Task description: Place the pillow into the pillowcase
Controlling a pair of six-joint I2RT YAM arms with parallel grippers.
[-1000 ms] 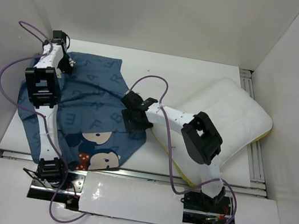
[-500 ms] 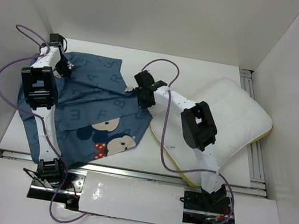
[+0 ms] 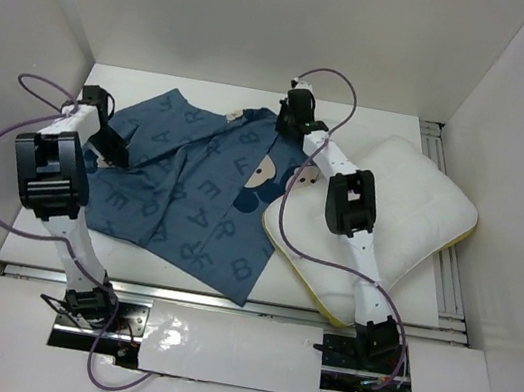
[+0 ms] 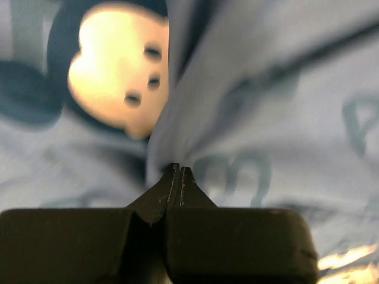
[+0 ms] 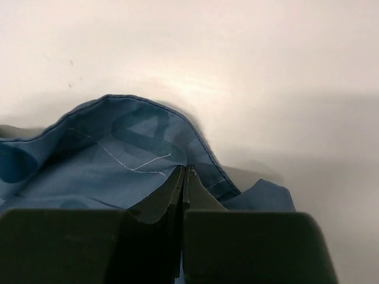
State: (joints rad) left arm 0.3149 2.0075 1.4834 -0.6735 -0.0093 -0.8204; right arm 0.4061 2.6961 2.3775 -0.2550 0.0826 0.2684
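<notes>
— So, what do the two grippers hold?
— The left gripper [image 4: 179, 173] is pinched tight on a fold of the pillowcase [image 3: 190, 199]. The right gripper [image 5: 185, 171] is clamped on its stitched hem.
— And beyond them?
— Blue printed cloth lies spread between both grippers. The white pillow [image 3: 412, 207] lies outside it, to the right gripper's right, beside the cloth's edge.

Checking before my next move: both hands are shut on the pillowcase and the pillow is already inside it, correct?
Not quite. The pillow is not inside: the top view shows it lying outside the pillowcase, to its right. The rest holds: the left hand and right hand are both shut on the fabric.
</notes>
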